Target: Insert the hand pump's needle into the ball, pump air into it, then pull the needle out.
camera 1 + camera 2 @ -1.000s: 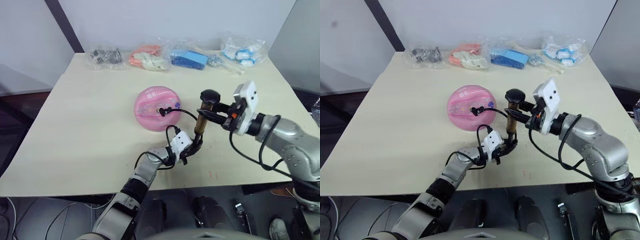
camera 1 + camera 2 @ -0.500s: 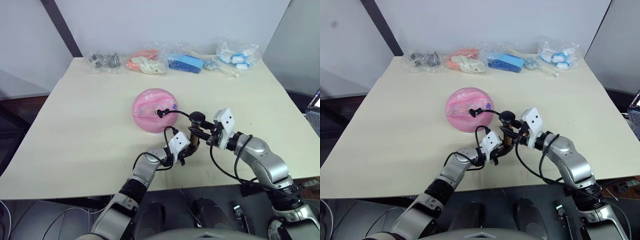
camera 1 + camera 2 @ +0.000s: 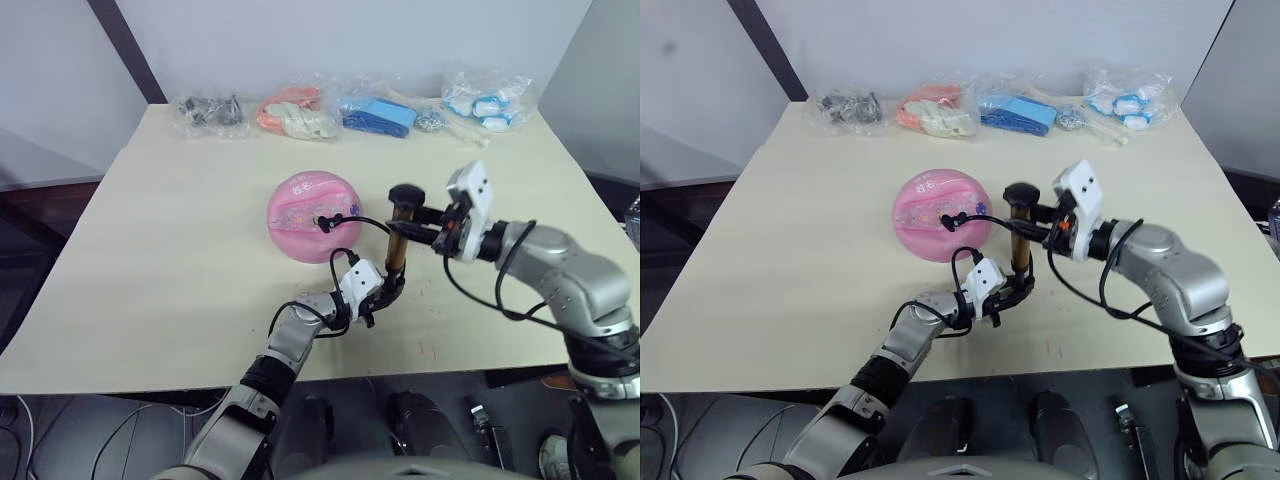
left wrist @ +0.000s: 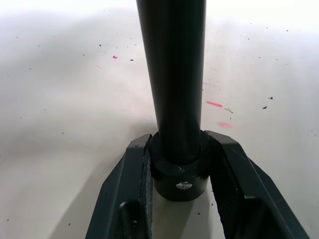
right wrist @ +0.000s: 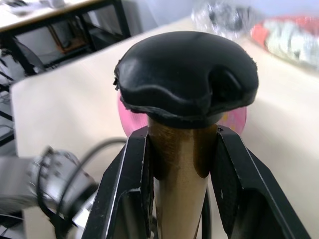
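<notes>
Hand pump stands upright on the table, just beside the ball on the robot's right. Left gripper clamps its black base; right gripper clamps the tube just under the T-handle. Black hose arcs from the pump to the ball's valve; needle too small to make out.

I see the hand pump standing upright with both ends taken: the left gripper clamps its base, the right gripper its top under the handle; the ball sits close on its left, the hose arching between them. Behind it the table lies bare up to the bags along the far edge; right of it is bare too.
</notes>
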Motion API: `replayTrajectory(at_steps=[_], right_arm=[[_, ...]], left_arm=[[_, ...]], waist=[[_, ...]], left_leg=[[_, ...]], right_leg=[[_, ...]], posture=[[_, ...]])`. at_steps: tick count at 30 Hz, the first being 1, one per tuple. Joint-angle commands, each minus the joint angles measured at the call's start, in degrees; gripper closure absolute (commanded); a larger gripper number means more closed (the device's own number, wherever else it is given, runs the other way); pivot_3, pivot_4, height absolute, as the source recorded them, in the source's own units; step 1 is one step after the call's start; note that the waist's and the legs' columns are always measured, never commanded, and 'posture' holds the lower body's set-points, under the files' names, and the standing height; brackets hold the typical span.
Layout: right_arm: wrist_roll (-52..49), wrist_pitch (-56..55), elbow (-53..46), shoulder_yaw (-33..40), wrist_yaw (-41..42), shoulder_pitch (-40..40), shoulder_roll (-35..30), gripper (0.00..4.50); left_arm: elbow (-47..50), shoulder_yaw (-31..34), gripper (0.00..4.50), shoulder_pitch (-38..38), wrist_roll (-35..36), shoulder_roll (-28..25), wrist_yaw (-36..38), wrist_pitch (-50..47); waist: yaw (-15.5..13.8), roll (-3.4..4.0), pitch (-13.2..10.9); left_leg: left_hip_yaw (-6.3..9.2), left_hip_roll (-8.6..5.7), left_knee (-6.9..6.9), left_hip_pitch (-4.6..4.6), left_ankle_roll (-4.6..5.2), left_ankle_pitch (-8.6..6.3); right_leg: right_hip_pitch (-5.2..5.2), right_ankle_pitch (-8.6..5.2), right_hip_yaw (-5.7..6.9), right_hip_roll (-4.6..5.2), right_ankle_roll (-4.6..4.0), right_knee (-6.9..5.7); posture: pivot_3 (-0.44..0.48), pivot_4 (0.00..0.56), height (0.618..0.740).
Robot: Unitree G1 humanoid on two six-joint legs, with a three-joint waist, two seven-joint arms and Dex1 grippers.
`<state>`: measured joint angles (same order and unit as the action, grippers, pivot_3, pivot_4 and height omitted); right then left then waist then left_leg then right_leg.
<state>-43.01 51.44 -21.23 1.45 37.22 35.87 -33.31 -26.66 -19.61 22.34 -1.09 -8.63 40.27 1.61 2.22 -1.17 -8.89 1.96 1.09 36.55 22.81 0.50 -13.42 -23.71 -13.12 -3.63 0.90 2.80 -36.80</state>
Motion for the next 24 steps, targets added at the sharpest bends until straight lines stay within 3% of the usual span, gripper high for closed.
replayTrajectory(at_steps=[1, 8, 12, 15, 19, 24], right_arm=[[-3.84, 1.22, -3.84, 6.69, -1.25, 4.75, -2.31, 3.49], [-6.25, 2.9, -3.76, 8.08, -3.13, 7.15, -4.64, 3.49], [-0.11, -1.3, -3.92, 0.93, -0.81, -2.1, -4.86, 3.49], [2.35, -5.62, -1.77, -2.41, -0.59, -9.47, -1.44, 3.49], [5.54, -9.11, -1.13, -5.17, 0.06, -13.58, -0.07, 3.49], [15.04, -16.96, 7.64, -14.67, 0.37, -21.22, 3.91, 3.49]], left_arm=[[-3.08, -0.5, 3.4, -2.11, -1.87, -1.21, -0.38, -1.87], [-2.67, -0.56, 3.4, -2.59, -1.77, -1.6, -0.35, -1.87], [-2.98, -0.48, 3.4, -2.33, -1.72, -1.67, -0.37, -1.77], [-2.75, -0.57, 3.4, -2.37, -1.71, -1.76, -0.26, -1.79], [-2.0, -0.43, 3.4, -2.72, -1.69, -1.89, -0.25, -2.06], [-0.84, -0.26, 3.4, -3.42, -1.88, -2.06, -0.33, -2.59]], waist=[[-0.01, 0.0, -0.01], [0.01, 0.03, -0.14], [-0.22, -0.08, -0.08], [-0.07, -0.29, 0.13], [0.26, -0.23, 0.19], [0.23, -0.33, 0.71]], left_leg=[[0.02, 0.0, -0.01, 0.0, 0.0, 0.0], [-0.03, 0.0, -0.02, 0.09, 0.0, 0.0], [-0.01, -0.01, -0.03, 0.12, 0.0, 0.0], [-0.01, -0.01, -0.04, -0.03, 0.01, -0.01], [-0.12, 0.02, -0.02, -0.21, 0.01, -0.01], [-0.01, 0.17, -0.07, -0.34, 0.0, -0.01]], right_leg=[[0.0, 0.0, 0.02, 0.0, 0.0, 0.0], [-0.08, 0.0, -0.01, 0.01, -0.01, 0.0], [-0.06, 0.01, 0.0, 0.01, -0.04, 0.02], [0.09, -0.03, -0.01, 0.01, 0.01, 0.06], [0.13, -0.02, -0.09, 0.0, 0.03, -0.01], [0.23, -0.07, -0.01, -0.2, -0.06, -0.03]], posture=[[0.0, 0.15, 0.74], [0.0, 0.15, 0.74], [0.0, 0.15, 0.74], [0.0, 0.15, 0.74], [0.0, 0.15, 0.74], [0.0, 0.15, 0.74]])
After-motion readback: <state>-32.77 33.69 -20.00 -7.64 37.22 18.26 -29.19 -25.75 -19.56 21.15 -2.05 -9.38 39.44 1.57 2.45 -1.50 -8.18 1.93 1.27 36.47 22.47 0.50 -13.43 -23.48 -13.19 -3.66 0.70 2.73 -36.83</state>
